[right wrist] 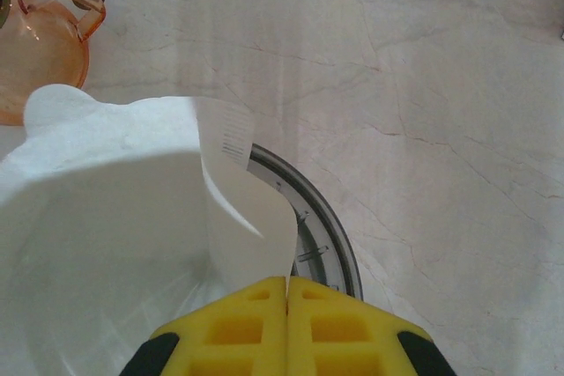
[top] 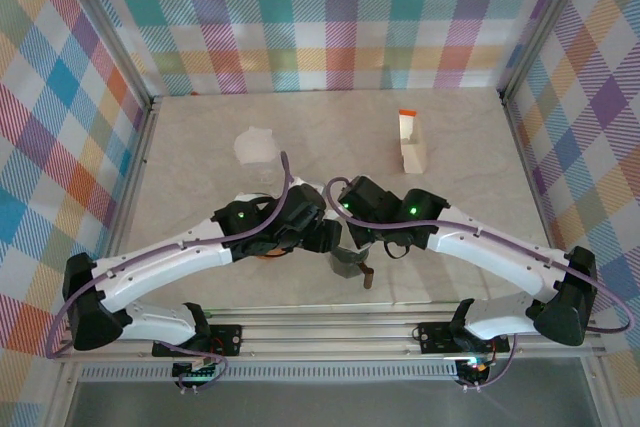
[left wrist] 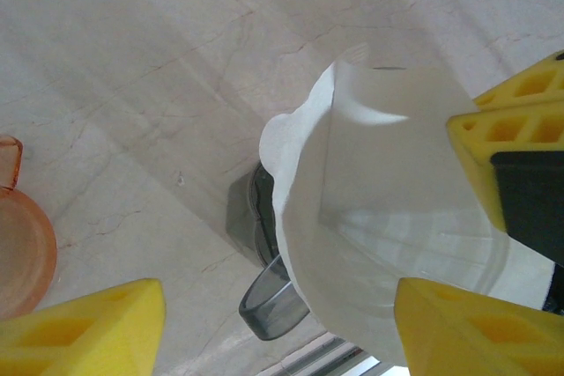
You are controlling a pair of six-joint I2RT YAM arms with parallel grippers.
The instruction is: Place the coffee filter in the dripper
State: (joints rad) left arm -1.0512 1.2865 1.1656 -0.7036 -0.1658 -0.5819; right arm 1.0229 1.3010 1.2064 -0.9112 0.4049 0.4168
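Right gripper (right wrist: 288,292) is pinched shut on the filter (right wrist: 115,217), which is held right over the dripper (right wrist: 322,226). The left gripper (left wrist: 280,305) is spread wide above the dripper. Seating seems next: the filter must be pushed down gently and let go.

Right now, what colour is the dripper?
Translucent smoky grey. The dripper shows best in the left wrist view, under the white coffee filter.
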